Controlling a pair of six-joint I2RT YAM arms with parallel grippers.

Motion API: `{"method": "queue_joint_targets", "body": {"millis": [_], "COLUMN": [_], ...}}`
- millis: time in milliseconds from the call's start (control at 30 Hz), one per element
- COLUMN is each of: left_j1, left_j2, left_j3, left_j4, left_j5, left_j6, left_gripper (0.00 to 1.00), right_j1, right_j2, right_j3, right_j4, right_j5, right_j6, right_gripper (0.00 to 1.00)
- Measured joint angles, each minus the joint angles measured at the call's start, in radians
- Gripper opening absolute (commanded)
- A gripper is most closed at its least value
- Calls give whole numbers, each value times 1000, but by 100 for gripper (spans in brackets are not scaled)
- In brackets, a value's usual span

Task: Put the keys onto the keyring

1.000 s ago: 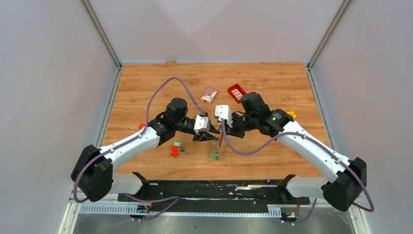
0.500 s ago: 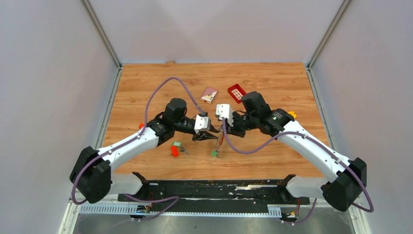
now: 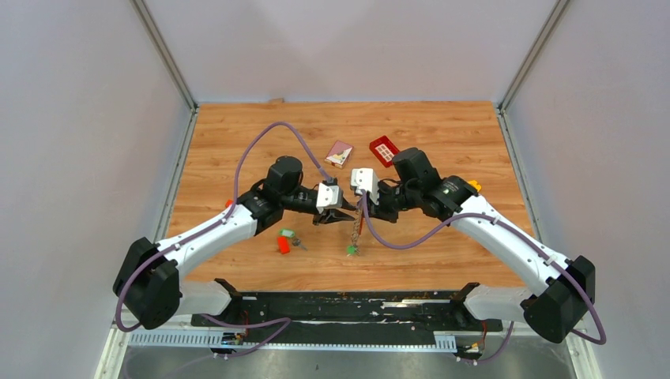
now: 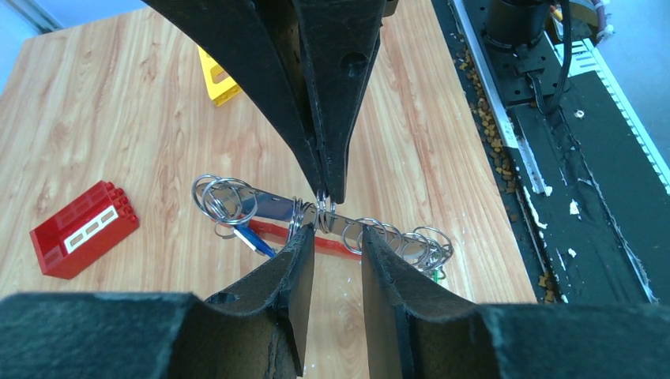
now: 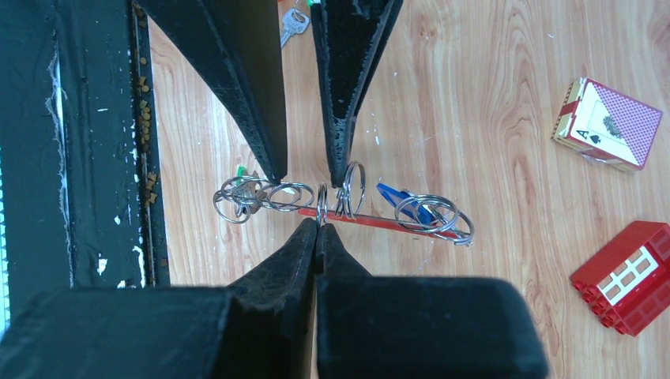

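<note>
The keyring (image 3: 355,232) hangs in the air between the two grippers, a grey strip with several wire rings and a red arc (image 4: 272,231). A blue key (image 4: 254,240) hangs at one end and a green key (image 3: 350,251) at the low end. My right gripper (image 5: 319,224) is shut on one ring of the keyring (image 5: 348,207). From the other side my left gripper (image 4: 333,235) meets the strip with its jaws apart, the fingertips (image 4: 303,237) against the rings and nothing clamped. A loose green-headed key (image 3: 288,234) lies on the table.
A small red block (image 3: 283,245) lies beside the loose key. A red gridded tray (image 3: 384,149) and a card pack (image 3: 340,153) lie behind the grippers. A yellow triangle frame (image 4: 215,75) sits by the right arm. An orange cube (image 3: 230,204) is at the left, and a black rail (image 3: 348,304) runs along the near edge.
The left gripper has moved slightly up; the hanging end with the green key swung a little. Neither gripper's jaws have changed.
</note>
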Motion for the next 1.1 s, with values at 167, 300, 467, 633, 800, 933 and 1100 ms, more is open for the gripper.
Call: {"method": "queue_joint_targets", "body": {"millis": [167,300,467,633,800,933,1100], "left_j1": [0,0,0,-1,-3,-6,-9], "left_j2": [0,3,32,49,56,58,65], "left_j3": [0,2,31,39,39,39,40], "left_j4": [6,17,23,24,23,23,20], "left_j5": [-3,2,11,23,30,31,30], "left_j6": [-1,-10,-26,-31,-31,-31,-29], "left_gripper": [36,30,23,21,17,12,0], "right_j1": [0,0,0,0,0,0,0], "right_j2": [0,0,0,0,0,0,6], "right_j3": [0,0,0,0,0,0,0], "right_j4": [0,0,0,0,0,1,-2], "right_j5": [-11,-17,-22,-23,-23,-23,-23], "right_j6": [0,0,0,0,0,3,5], "right_gripper": [0,0,0,0,0,0,0]}}
